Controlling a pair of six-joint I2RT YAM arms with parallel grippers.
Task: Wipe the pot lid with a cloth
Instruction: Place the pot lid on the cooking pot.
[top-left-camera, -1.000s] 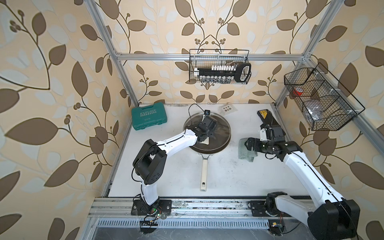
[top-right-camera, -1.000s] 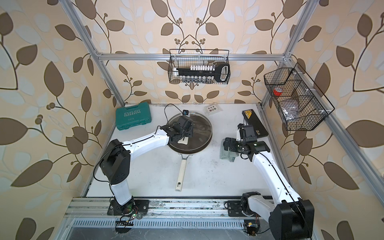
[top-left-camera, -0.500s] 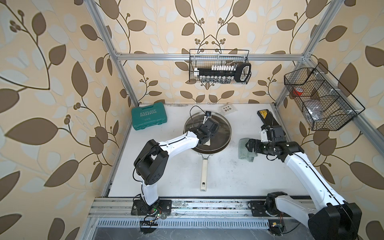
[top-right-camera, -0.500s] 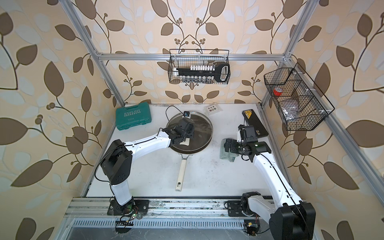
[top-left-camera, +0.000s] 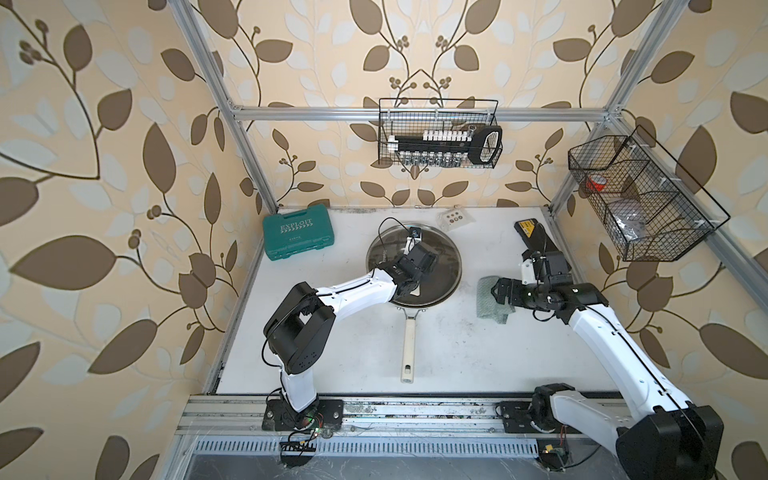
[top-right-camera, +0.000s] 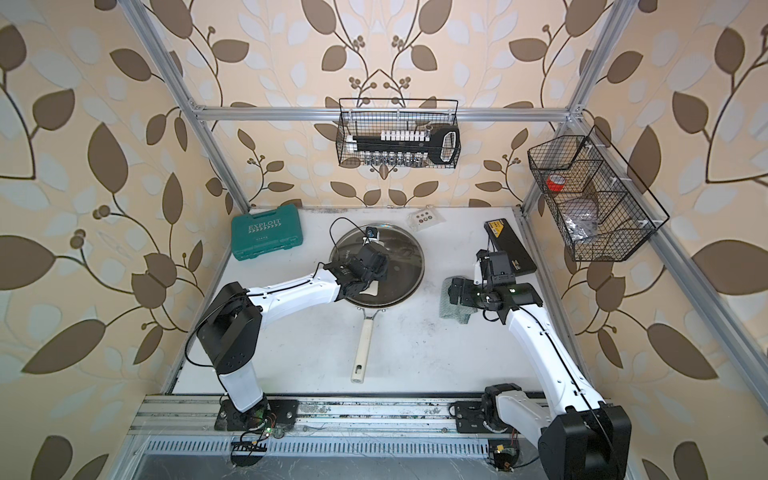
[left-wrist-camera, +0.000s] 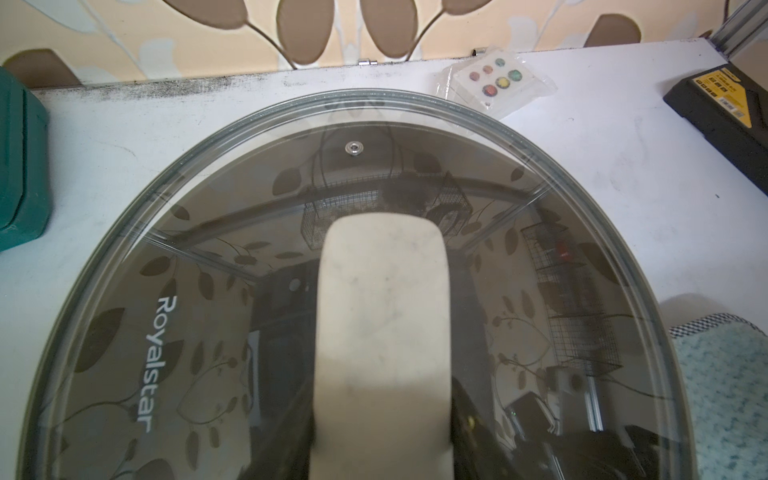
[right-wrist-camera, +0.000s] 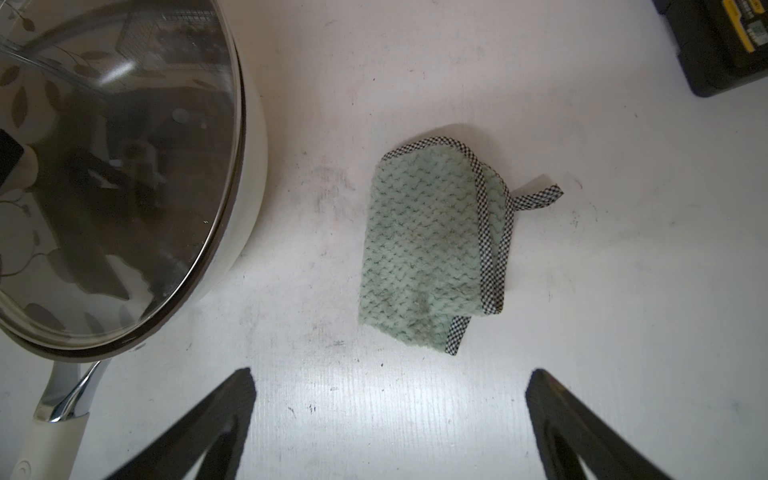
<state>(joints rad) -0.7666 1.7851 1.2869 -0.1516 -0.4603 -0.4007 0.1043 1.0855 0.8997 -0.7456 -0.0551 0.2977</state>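
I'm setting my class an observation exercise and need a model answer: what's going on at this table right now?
The left tool is shut on the cream handle of the pot lid, which sits on a frying pan. The right tool hangs open close to the green cloth, which lies loose on the table beside the pan and is not yet picked up. No wiping is under way.

Enclosure seen from above. Walls (top-left-camera: 104, 166): cream wallpaper printed with brown and pale leaves on thin stems, on the far, left and right sides. Aluminium frame (top-left-camera: 311, 113): bars at the far corners and across the far wall. Table (top-left-camera: 457, 353): white, scuffed, evenly lit. Wire basket (top-left-camera: 436, 99): black, hung on the far bar. Second wire basket (top-left-camera: 665, 245): black, on the right wall. Metal rail (top-left-camera: 415, 409): along the table's near edge.
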